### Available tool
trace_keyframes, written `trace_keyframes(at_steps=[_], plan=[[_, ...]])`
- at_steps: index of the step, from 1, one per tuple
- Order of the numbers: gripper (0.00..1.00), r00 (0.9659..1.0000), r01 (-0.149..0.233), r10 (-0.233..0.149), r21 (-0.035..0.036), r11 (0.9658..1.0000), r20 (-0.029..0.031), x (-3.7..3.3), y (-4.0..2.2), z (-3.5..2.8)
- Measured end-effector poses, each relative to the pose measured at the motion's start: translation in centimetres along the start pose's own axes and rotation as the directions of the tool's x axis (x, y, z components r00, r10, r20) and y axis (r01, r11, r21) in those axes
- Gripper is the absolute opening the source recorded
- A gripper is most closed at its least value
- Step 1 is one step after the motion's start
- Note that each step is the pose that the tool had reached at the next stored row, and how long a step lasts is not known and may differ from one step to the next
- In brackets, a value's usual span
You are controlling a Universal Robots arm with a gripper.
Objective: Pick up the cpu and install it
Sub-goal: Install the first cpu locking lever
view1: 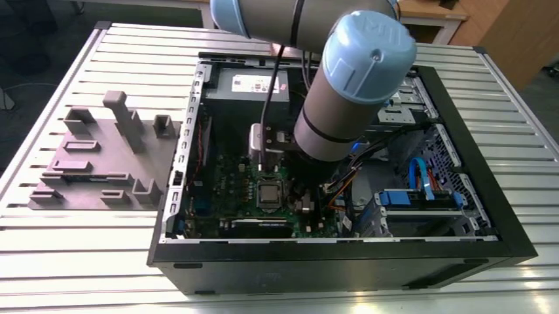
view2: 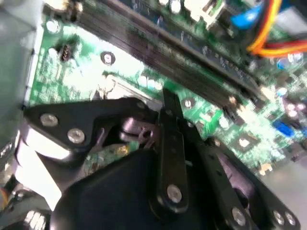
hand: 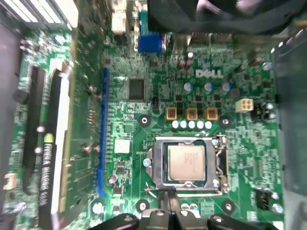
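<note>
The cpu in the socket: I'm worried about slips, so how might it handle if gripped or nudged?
The cpu looks flat and rigid, so probably stiff and light. Its smooth metal top could be slippery. Sitting low inside the socket frame, it likely won't slide when nudged.

The arm (view1: 349, 85) is reaching steeply downward from the top of the exterior view, its wrist angling toward that view's left. In both wrist views the pincer (hand: 171, 203) is holding its fingers (view2: 169, 108) pressed together, gripping nothing.
</note>
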State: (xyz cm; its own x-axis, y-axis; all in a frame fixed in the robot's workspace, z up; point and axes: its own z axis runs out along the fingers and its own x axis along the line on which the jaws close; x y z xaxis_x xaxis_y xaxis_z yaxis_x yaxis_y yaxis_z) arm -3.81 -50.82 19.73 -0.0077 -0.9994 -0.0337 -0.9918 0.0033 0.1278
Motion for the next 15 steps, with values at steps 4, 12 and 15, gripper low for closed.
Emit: trace_keyframes(at_steps=[4, 12, 15], plan=[[0.11, 1.0000, 0.000, 0.000, -0.0001, 1.0000, 0.0007, -0.05, 0.20, -1.59], [0.11, 1.0000, 0.000, 0.000, 0.0000, 1.0000, 0.0017, -0.11, 0.41, -3.24], [0.11, 1.0000, 0.001, -0.001, -0.0001, 1.0000, 0.0035, -0.11, 0.41, -3.26]])
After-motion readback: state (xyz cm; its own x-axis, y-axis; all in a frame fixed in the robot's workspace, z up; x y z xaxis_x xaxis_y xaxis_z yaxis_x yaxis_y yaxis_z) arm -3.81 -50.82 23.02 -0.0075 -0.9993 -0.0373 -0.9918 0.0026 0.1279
